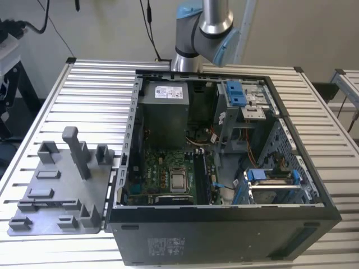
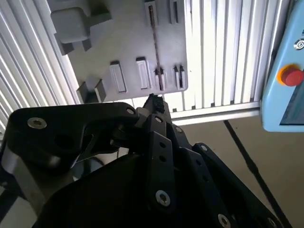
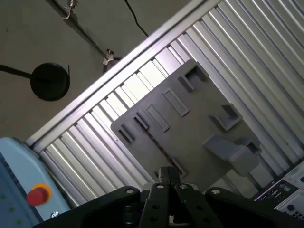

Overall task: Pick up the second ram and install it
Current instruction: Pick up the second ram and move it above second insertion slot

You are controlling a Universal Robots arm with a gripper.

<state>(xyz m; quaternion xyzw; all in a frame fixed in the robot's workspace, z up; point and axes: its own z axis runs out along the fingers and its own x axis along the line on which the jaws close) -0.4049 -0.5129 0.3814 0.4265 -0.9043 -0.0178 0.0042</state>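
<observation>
In the second wrist view the gripper (image 2: 154, 101) has its fingertips pinched together with nothing between them, above the grey tray (image 2: 126, 42). The second ram (image 2: 156, 47) stands on edge in a tray slot, showing as a thin dark line. Its long axis runs straight inward from the tray edge nearest the table (image 2: 223, 52) edge. The exterior view shows the open computer case (image 1: 224, 238) beside the tray.

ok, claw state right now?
Black claw: closed, tips together in both wrist views, nothing visibly held.
</observation>
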